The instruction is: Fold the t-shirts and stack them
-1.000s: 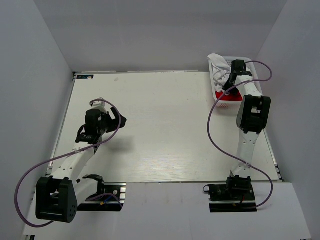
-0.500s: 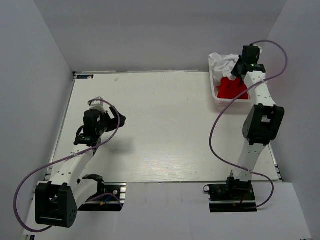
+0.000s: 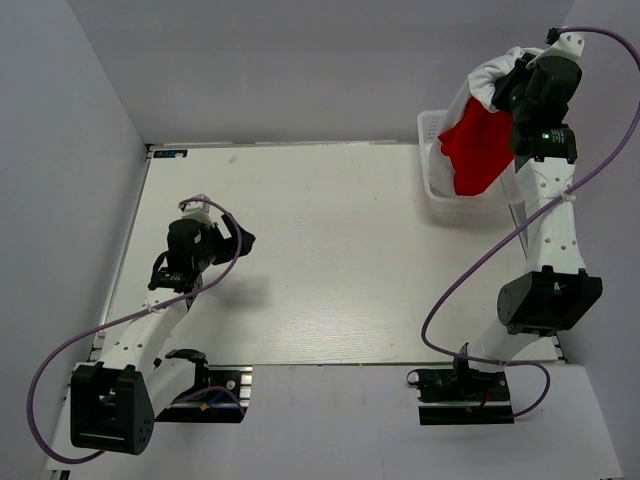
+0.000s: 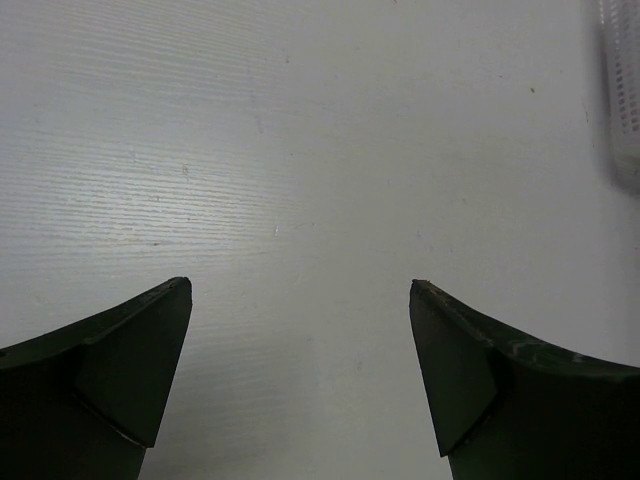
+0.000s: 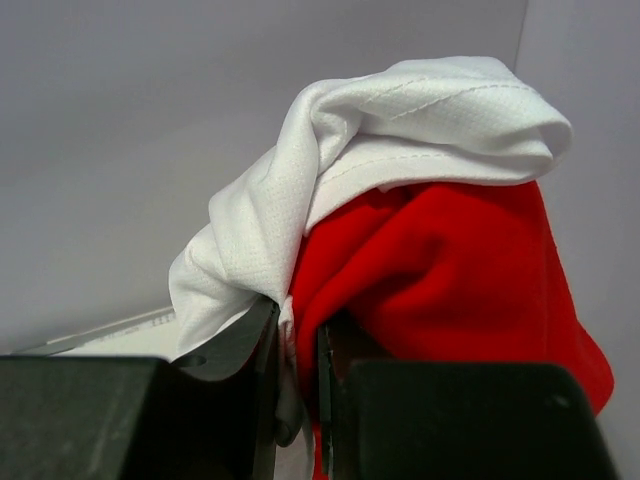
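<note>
the white shirt [image 5: 400, 110] is a fine mesh knit with stitched hems, bunched into a soft hump. under it the red shirt [image 5: 450, 270] looks smooth and falls in heavy folds. the right pincer [image 5: 297, 325], blocky and dark, is nearly closed on the white shirt, with a red fold crowded into the same gap. both shirts hang high above the white lattice basket [image 3: 428, 165] at the far right of the table [image 4: 300, 120]. their lower ends hide the basket's inside, and sleeves and collars cannot be made out. the left pincer [image 4: 300, 283] is spread wide and holds nothing, its matte wedge fingers over the pale, faintly grained table.
</note>
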`<state>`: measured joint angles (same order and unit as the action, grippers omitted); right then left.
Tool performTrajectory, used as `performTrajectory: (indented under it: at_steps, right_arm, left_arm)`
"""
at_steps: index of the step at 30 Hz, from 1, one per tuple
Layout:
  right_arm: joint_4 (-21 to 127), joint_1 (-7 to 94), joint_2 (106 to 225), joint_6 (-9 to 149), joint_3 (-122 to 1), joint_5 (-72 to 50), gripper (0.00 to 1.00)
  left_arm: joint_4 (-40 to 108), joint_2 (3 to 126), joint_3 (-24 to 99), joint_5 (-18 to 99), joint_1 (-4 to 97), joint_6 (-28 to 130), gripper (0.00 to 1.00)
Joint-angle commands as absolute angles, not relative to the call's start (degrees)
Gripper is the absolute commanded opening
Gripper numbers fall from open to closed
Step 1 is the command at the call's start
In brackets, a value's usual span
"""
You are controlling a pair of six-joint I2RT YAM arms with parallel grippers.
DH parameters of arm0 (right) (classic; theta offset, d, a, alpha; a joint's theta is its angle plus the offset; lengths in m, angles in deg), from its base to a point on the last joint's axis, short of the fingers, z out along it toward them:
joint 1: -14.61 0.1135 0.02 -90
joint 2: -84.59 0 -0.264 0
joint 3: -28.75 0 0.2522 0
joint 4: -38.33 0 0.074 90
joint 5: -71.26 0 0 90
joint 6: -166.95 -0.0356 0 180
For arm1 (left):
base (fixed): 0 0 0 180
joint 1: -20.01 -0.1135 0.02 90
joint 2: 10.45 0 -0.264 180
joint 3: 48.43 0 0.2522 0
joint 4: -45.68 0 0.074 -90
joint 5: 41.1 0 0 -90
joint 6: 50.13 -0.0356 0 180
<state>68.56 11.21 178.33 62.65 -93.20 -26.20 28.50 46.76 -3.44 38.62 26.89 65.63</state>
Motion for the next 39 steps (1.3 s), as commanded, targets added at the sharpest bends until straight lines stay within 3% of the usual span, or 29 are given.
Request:
performTrajectory:
  at_steps: [1,15,21,22,24,28,32,33,35,37,39]
  right_arm:
    - [59.21,11.18,174.42,64.03,-94.61,-22.34,0.0]
    - [57.89,11.27,175.12,63.6,-107.7,-12.25,0.0]
    - [52.89,12.41,176.18,52.62,-109.21,10.15,0.0]
    - [47.31,12.93,176.44,45.12,-108.51,21.66,0.0]
    - [38.32,14.17,178.27,39.1,-106.75,33.65,0.0]
    - [27.12,18.2,181.71,28.53,-106.57,41.98,0.0]
    - [36.92,20.67,178.3,38.96,-97.45,39.9,0.0]
    - [39.06,21.63,176.11,45.94,-89.94,38.32,0.0]
    - [46.07,24.69,172.16,55.13,-84.36,27.79,0.0]
    - [46.98,25.68,168.11,60.68,-70.48,17.12,0.01]
    - [47.25,27.35,167.39,62.0,-60.98,11.18,0.34]
  left_arm:
    - [28.76,46.41,-2.5,37.3,26.78,65.53,1.0]
    - [29.28,44.22,-3.02,36.77,26.78,65.53,1.0]
    - [28.76,43.17,-3.02,36.77,26.78,65.53,1.0]
    - [28.76,42.64,-3.02,36.77,26.78,65.53,1.0]
    - [28.76,42.63,-3.02,36.77,26.78,65.53,1.0]
    - [28.76,41.49,-3.02,36.77,26.78,65.53,1.0]
    - [27.71,41.49,-3.02,39.58,26.78,66.93,1.0]
    - [27.09,41.49,-3.02,40.46,26.78,67.55,1.0]
    - [27.09,40.44,-3.02,42.39,26.78,68.16,1.0]
    - [26.56,39.83,-3.02,45.11,26.78,69.75,1.0]
    - [25.77,39.21,-3.02,47.22,26.78,70.54,1.0]
